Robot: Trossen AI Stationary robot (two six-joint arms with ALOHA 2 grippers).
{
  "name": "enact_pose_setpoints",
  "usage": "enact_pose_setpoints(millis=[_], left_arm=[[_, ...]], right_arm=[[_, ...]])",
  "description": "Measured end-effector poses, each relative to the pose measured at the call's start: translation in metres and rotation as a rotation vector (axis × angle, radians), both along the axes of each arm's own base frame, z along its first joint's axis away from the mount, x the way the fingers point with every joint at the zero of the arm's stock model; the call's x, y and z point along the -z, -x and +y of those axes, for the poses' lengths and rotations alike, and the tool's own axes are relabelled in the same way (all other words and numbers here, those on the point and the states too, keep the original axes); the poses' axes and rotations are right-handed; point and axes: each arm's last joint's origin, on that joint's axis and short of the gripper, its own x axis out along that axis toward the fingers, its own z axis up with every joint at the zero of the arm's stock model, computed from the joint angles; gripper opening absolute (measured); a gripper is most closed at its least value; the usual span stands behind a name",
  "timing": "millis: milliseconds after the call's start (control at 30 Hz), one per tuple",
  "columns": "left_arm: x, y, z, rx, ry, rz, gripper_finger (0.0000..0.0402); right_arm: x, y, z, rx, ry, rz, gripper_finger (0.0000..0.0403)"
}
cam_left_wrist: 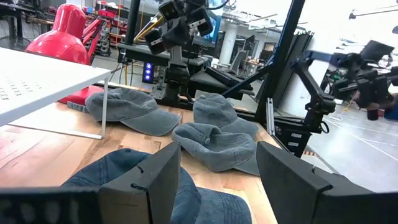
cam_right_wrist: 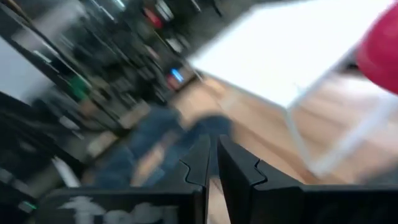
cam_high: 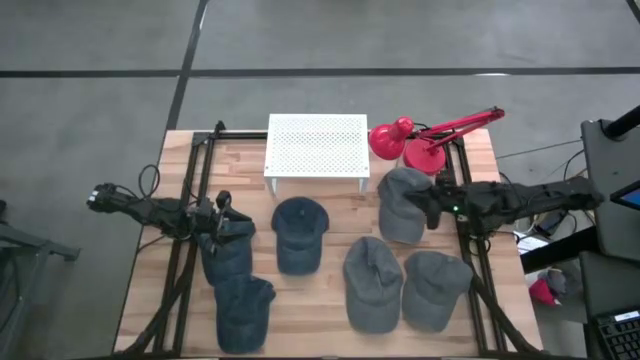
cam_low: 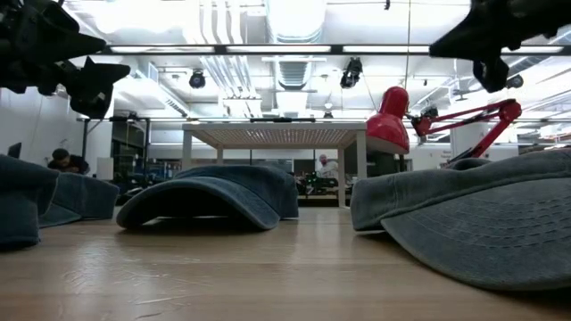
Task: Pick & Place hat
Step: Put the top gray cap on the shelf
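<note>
Several denim hats lie crown-up on the wooden table. Two darker blue ones (cam_high: 228, 250) (cam_high: 243, 310) sit at the left, another (cam_high: 300, 235) in the middle, and three greyer ones (cam_high: 403, 205) (cam_high: 373, 283) (cam_high: 435, 290) at the right. My left gripper (cam_high: 222, 215) hangs open above the left hats' far end, well off the table in the low view (cam_low: 67, 67). In its wrist view a dark blue hat (cam_left_wrist: 118, 174) lies below the fingers (cam_left_wrist: 214, 180). My right gripper (cam_high: 430, 205) is shut and empty (cam_right_wrist: 212, 163), raised over the far right hat (cam_low: 491, 40).
A white perforated rack (cam_high: 317, 145) stands on thin legs at the far middle of the table. A red desk lamp (cam_high: 420, 140) stands at the far right corner. Black frame rails (cam_high: 190, 200) (cam_high: 465, 250) run along both sides. Bare wood (cam_high: 320, 320) shows at the near middle.
</note>
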Motion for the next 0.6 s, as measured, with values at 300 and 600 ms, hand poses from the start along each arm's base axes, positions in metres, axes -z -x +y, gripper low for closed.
enact_pose_setpoints(millis=[300,600], left_arm=[[0.0,0.0,0.0,0.0,0.0,0.0,0.0216],[0.0,0.0,0.0,0.0,0.0,0.0,0.0216]], right_arm=[[-0.024,-0.012,0.002,0.182,-0.148,0.554,0.0028],[-0.033,-0.017,0.003,0.386,-0.236,0.813,0.0038]])
